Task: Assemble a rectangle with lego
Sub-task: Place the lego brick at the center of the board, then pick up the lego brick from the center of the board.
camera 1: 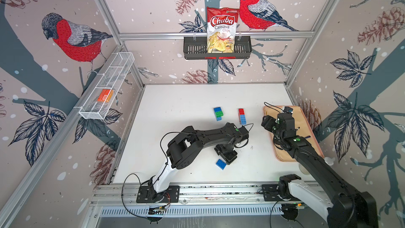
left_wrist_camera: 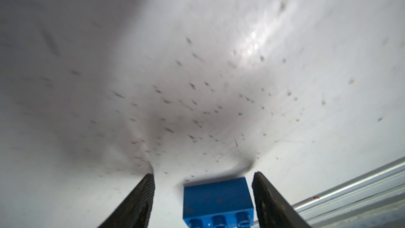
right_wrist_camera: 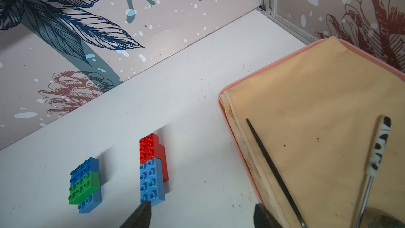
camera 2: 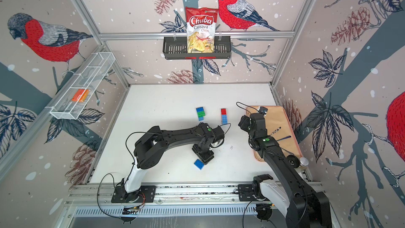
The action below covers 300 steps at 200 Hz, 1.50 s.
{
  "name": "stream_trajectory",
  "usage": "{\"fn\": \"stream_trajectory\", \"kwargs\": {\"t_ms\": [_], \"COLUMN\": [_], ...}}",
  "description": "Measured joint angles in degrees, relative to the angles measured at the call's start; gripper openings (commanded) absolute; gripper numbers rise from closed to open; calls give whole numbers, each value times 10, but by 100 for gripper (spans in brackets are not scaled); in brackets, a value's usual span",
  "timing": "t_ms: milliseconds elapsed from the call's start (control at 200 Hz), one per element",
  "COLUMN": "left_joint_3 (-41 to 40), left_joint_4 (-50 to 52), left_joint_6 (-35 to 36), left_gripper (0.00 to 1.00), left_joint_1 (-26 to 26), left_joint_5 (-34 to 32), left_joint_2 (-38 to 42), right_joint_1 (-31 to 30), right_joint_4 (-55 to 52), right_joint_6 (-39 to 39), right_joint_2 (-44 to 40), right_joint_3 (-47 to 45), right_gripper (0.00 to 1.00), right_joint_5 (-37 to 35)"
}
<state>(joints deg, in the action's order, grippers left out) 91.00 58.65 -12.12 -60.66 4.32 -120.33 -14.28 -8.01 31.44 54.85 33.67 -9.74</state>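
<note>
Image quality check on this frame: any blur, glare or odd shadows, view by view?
Left wrist view: the table is smeared by motion blur, with a glare patch; the dark blue brick by the left gripper is fairly sharp. Right wrist view: sharp, with soft shadows beside the red-and-blue stack and the blue-and-green stack. Both top views: evenly lit, sharp enough to read the chips bag.

A dark blue studded plastic brick (camera 2: 199, 164) is seen on the white desk (camera 2: 166, 106), just beside the black left tool (camera 2: 203, 158). Farther back, a blue-and-green brick stack (camera 2: 200, 113) and a red-and-blue brick stack (camera 2: 223, 116) are seen near each other, not touching.
</note>
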Motion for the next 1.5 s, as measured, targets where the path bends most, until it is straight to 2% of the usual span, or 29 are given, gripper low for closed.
{"fn": "stream_trajectory", "kwargs": {"t_ms": [135, 305, 405, 485, 615, 700, 825, 1011, 1501], "left_joint_3": [-54, -188, -287, -380, -483, -519, -558, -566, -570], "left_joint_4": [-60, -173, -244, -317, -385, -417, -443, -460, -468], "left_joint_6": [-22, -51, -77, -92, -104, -106, -115, -129, -123], "left_gripper": [75, 79, 81, 87, 90, 90, 90, 90, 90], "left_joint_1": [43, 139, 224, 287, 338, 351, 356, 374, 389], "left_joint_5": [-33, -63, -75, -92, -94, -105, -101, -55, -24], "left_joint_2": [89, 279, 422, 538, 662, 688, 681, 675, 707], "right_joint_1": [-50, -201, -303, -385, -495, -554, -628, -662, -652], "right_joint_4": [-14, -64, -115, -161, -244, -297, -356, -401, -391], "right_joint_6": [9, 67, 140, 209, 336, 416, 516, 586, 629], "right_joint_2": [-7, 11, 42, 76, 163, 233, 341, 462, 490], "right_joint_3": [18, 54, 74, 91, 131, 165, 235, 331, 326], "right_gripper": [76, 72, 70, 70, 68, 66, 66, 65, 67], "right_joint_5": [-21, -106, -169, -205, -232, -230, -209, -169, -99]}}
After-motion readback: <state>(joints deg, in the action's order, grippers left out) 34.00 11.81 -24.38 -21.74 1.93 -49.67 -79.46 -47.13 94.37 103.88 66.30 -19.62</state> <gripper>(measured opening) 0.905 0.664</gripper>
